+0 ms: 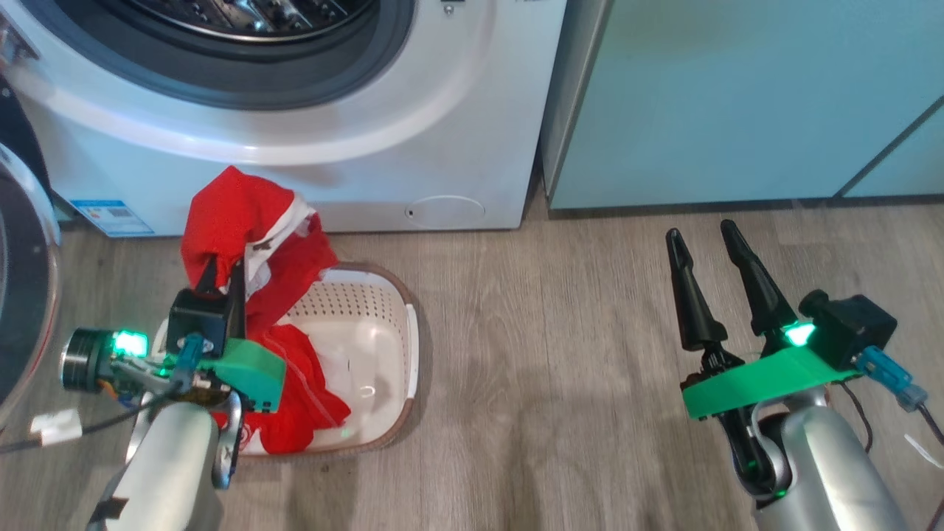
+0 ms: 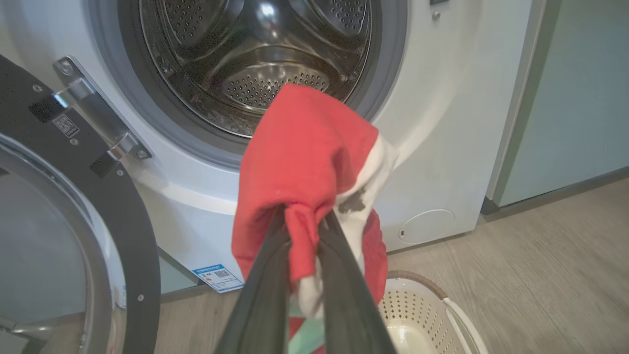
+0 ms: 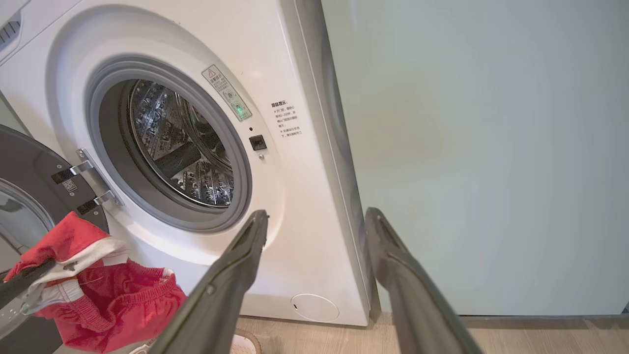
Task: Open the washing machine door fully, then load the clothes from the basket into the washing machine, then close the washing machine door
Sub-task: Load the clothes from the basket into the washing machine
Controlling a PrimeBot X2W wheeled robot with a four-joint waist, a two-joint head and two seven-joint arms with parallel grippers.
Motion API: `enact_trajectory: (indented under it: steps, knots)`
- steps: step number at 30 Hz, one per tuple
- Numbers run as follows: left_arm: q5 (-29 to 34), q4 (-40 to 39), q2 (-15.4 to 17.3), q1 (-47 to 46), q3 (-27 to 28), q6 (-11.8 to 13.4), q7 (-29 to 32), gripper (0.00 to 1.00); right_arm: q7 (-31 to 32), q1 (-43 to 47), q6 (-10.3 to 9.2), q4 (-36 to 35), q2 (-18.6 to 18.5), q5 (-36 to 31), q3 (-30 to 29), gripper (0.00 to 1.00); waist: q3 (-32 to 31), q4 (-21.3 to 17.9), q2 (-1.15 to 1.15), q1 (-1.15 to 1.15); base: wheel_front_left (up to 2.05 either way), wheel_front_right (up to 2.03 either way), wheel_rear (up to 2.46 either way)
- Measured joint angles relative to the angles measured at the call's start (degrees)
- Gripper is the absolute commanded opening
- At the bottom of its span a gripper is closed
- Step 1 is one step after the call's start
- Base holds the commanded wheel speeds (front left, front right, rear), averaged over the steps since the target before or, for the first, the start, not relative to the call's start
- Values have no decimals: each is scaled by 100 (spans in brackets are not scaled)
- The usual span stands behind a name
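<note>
The L gripper (image 1: 225,269) is pinching the top of the clothes (image 1: 228,214), fingers squeezed tight on the red cloth. The R gripper (image 1: 700,232) is spread wide w/ nothing in it, over the floor (image 1: 553,332) on the right, near the teal cabinet (image 1: 737,96).

The clothes are held up in front of the washing machine (image 1: 442,110), just below its round hole. The bottom end hangs down into the basket (image 1: 409,332).

To do this bit well, I think: lift higher first so the hanging end gets clear of the basket rim. Then push far in, past the grey ring, & only let go once the cloth is deep inside. Keep away from the washing machine door (image 1: 22,295), which is swung open on the left.

What holds what: the basket has just the low part of the red cloth, bunched at its left side; the rest of the bottom is bare. The drum (image 2: 275,59) looks empty.
</note>
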Motion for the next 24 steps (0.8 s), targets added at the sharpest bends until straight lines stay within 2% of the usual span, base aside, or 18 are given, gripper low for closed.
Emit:
enact_trajectory:
  steps: [8, 15, 24]
  knots:
    - [-100, -1128, -120, 533, 152, -70, -1, 0, 0, 221, 0, 4, -4, -7, -67, 100, -319, 20, 0, 0, 0, 0, 0]
    - [-123, -1820, -427, 935, 366, -388, -1, 0, 0, 249, 0, 1, -4, -45, -147, 100, -517, -28, 0, 0, 0, 0, 0]
    - [-322, -2074, -820, 1204, 814, -816, -1, 0, 0, 326, 0, -4, -4, -56, -243, 100, -651, -50, 0, 0, 0, 0, 0]
